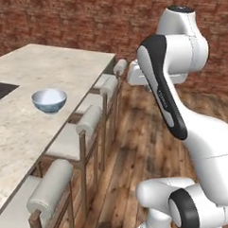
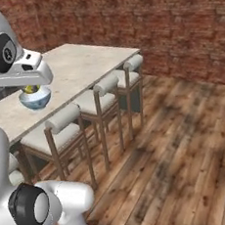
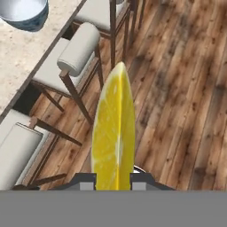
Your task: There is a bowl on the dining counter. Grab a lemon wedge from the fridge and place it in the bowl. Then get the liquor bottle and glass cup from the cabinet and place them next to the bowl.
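Brick wall behind, wood-plank floor (image 3: 177, 88). Left: pale stone-look surface (image 1: 20, 125) carrying a round blue-and-white bowl (image 1: 49, 100). Padded roll-back stools (image 1: 89, 119) line its edge. Right: claw (image 3: 114, 182) clamped narrow on a glossy yellow lemon wedge (image 3: 113, 137), pointed tip up, above the floor beside the stools.

Bar stools (image 1: 89, 119) along counter edge; wood floor (image 2: 186, 141); brick wall (image 2: 174, 24).
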